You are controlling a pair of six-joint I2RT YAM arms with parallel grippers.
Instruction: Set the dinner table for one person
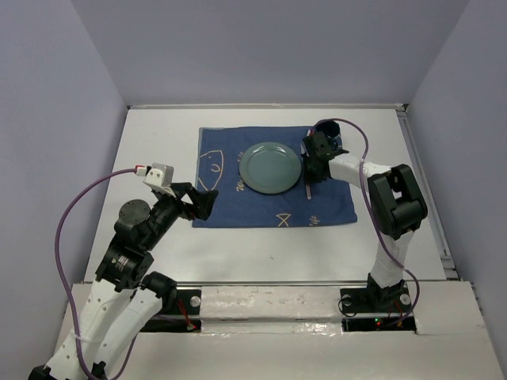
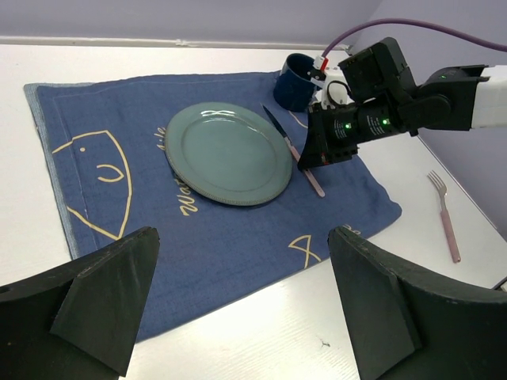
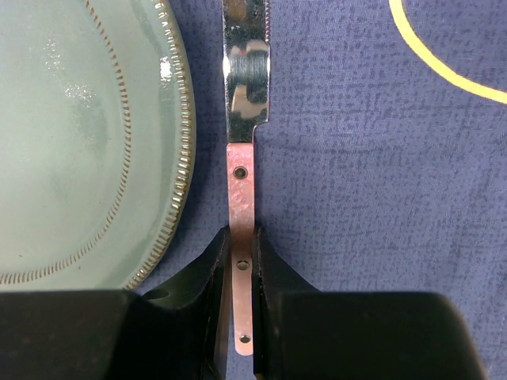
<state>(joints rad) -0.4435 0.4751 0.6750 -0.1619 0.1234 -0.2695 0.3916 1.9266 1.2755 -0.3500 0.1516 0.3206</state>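
The dinner table (image 1: pixel 158 142) is a white tabletop with a dark blue fish-patterned cloth (image 1: pixel 238 207) on it. A teal plate (image 1: pixel 272 167) sits on the cloth. Just right of the plate, a knife (image 3: pixel 242 190) with a pink handle and a shiny blade lies along the cloth. My right gripper (image 3: pixel 241 257) is shut on the knife's handle, low over the cloth. My left gripper (image 2: pixel 245 293) hangs open above the cloth's near left edge with nothing between its fingers. A pink-handled fork (image 2: pixel 445 218) lies on the bare table right of the cloth.
A dark blue mug (image 2: pixel 293 81) stands on the cloth's far right corner, just behind my right gripper (image 2: pixel 317 154). The right arm reaches over the cloth's right side. Purple walls close the table in on three sides.
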